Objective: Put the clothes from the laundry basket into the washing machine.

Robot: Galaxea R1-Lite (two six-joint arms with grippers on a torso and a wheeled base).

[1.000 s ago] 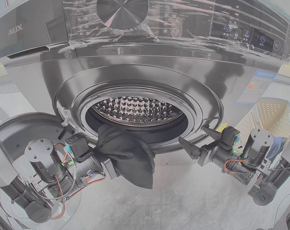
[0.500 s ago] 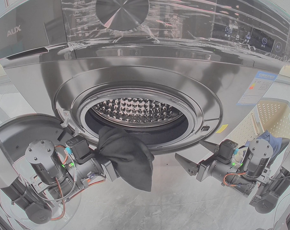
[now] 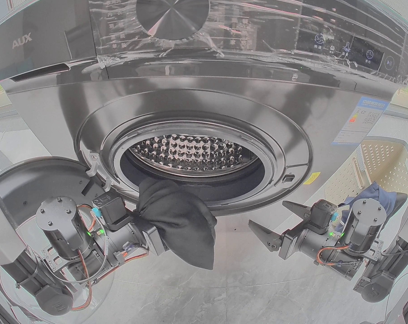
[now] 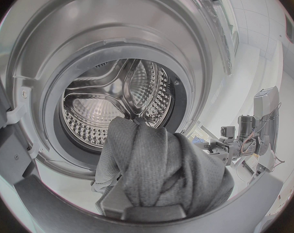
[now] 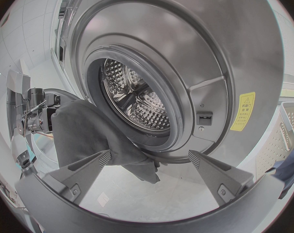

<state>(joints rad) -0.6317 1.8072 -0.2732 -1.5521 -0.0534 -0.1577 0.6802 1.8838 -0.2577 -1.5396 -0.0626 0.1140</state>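
Dark grey soft cloth bundle (image 3: 179, 223) — held tight in the left gripper (image 3: 145, 232), bunched up and hanging off it. Top end up against the bottom lip of the washing machine's round mouth (image 3: 276, 158), at about 7 o'clock on the ring. Loose end dangling toward 5 o'clock, over the floor. Long way of the bundle: from 11 down to 5 o'clock in the head view. Not inside yet.

Shiny steel drum with little bumps (image 3: 192, 154) at about 1 o'clock from the left gripper, just past the bundle. Most likely next: lift up and in over the lip, then let go. Might snag by the loose tail and slide back out.

Right gripper (image 3: 268, 212) spread wide, holding nothing, at about 4 o'clock from the mouth and well apart from the bundle — left arm much nearer.

Round grey door (image 3: 33, 181) swung open at 8 o'clock. Cream plastic laundry basket with holes (image 3: 386, 158) at 3 o'clock, with a blue piece of clothing (image 3: 377, 194) in it.
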